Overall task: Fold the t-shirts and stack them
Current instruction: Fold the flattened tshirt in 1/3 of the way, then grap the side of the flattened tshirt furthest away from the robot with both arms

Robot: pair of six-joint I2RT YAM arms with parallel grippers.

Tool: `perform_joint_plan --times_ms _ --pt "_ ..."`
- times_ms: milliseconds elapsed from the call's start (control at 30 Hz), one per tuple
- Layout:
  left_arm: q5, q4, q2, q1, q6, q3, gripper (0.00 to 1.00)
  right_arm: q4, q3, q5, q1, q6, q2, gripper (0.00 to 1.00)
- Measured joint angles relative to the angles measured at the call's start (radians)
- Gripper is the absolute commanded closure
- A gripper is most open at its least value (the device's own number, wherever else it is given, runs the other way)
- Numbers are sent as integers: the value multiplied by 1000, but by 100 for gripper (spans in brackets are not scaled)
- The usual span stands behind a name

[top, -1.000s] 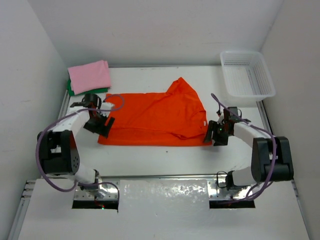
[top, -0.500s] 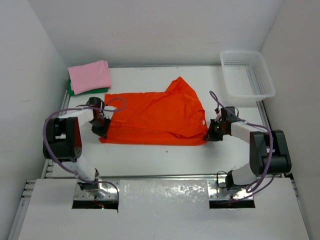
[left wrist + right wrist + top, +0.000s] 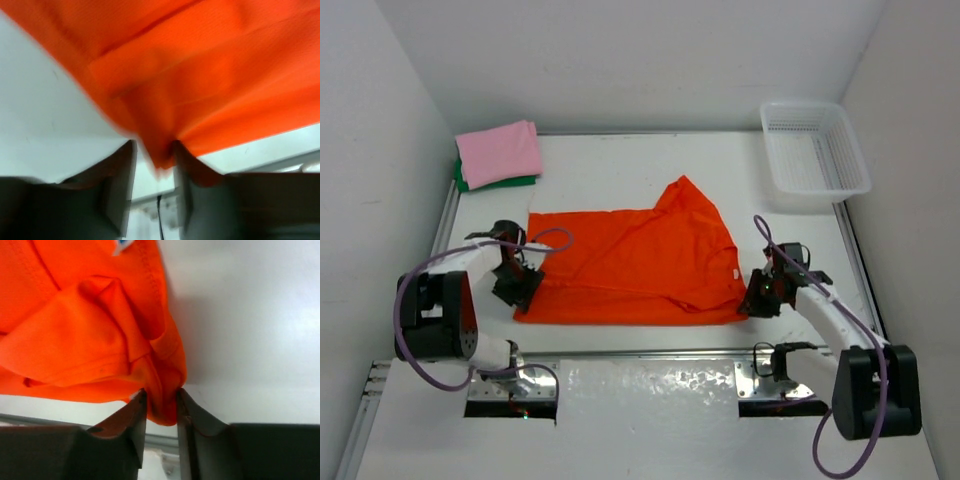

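Observation:
The orange t-shirt [image 3: 630, 265] lies spread across the middle of the table, its collar end bunched at the right. My left gripper [image 3: 525, 290] holds its near left corner; in the left wrist view the orange cloth [image 3: 200, 75] runs down between the jaws of the left gripper [image 3: 154, 165], blurred. My right gripper [image 3: 752, 298] is shut on the near right corner. The right wrist view shows a fold of orange cloth [image 3: 90, 330] pinched in the right gripper [image 3: 161, 405]. A folded pink t-shirt [image 3: 498, 152] rests on a green t-shirt [image 3: 505, 182] at the back left.
A white lattice basket [image 3: 816, 104] stands at the back right corner. White walls close in the table on the left, back and right. The table's near rail [image 3: 640, 352] runs just in front of the orange shirt's hem.
Both grippers closed on the orange shirt's near corners, then pulled toward the near edge. The shirt has slid nearer and its hem now lies straighter.

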Motion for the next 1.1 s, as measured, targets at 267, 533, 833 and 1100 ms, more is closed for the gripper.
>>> perform_joint_plan --times_ms 267,533,833,1100 --pt "-92 -159 -14 27 52 80 23 -235 164 129 -1 -26 -58 42" --pt "-11 -82 137 176 7 681 35 -144 852 169 99 -149 302 44" --pt "168 51 549 168 -155 779 33 -28 1384 98 125 -209 1055 46" --pt "218 163 597 162 -212 724 31 4 1667 80 131 -214 1385 42"
